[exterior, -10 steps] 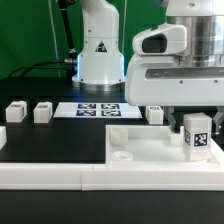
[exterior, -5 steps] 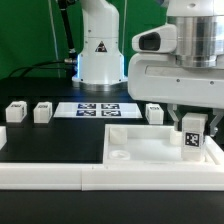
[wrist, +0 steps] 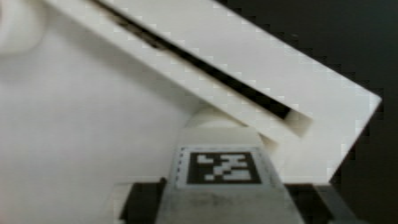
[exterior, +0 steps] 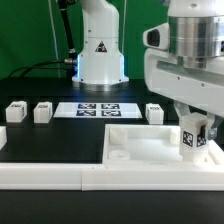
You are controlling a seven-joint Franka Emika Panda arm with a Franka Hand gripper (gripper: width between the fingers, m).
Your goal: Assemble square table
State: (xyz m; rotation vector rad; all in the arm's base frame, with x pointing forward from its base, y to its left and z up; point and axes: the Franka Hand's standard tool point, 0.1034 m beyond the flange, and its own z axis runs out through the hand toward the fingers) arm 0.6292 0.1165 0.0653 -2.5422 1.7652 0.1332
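Just behind the long white L-shaped border wall (exterior: 60, 175), the large white plastic square slab (exterior: 140, 148) lies on the black table (exterior: 50, 140). At its corner on the exterior view's right, the fingers (wrist: 146, 200) pinch a short white tagged leg (exterior: 193, 141), upright at the socket. The step looks like seating this leg; next it probably needs pressing and twisting in. Loose legs (exterior: 42, 112) wait farther back.
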